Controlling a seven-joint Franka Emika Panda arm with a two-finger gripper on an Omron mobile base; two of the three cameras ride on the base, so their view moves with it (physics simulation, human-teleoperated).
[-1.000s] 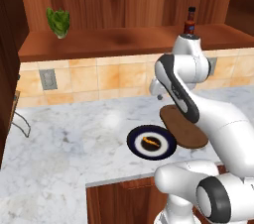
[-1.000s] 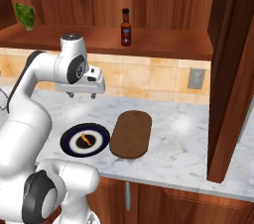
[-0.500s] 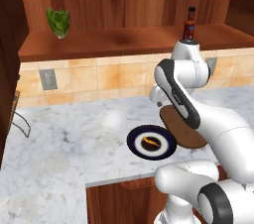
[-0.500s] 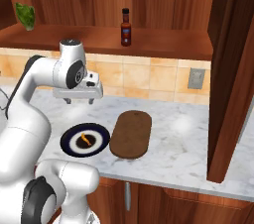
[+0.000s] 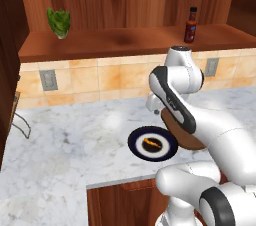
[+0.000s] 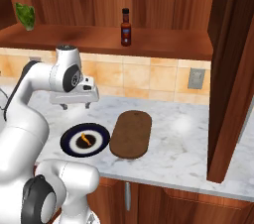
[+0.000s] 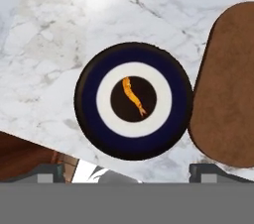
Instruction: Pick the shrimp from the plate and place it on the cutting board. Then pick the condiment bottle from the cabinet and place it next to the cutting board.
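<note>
The tiny orange shrimp [image 7: 133, 96] lies in the brown centre of the navy-rimmed plate [image 7: 89, 104] on the marble counter. My gripper [image 6: 75, 106] hangs open above the plate, its two fingertips [image 7: 49, 171] wide apart with nothing between them. The oval dark wooden cutting board [image 6: 131, 134] lies right beside the plate [image 6: 67, 141], bare. In the left base view my arm covers much of the board [image 5: 187, 140]. The dark red condiment bottle [image 6: 126, 28] stands upright on the open shelf of the cabinet [image 6: 163, 44], behind and above the board.
A green leafy vegetable [image 6: 26, 16] sits at the shelf's left end. A tall wooden cabinet side [image 6: 233, 69] rises at the counter's right. Wall outlets [image 6: 196, 78] sit in the tiled backsplash. The counter's front edge [image 5: 120, 185] runs just below the plate.
My hand has come down toward the plate, staying open. Plate, shrimp, board and bottle have not moved.
</note>
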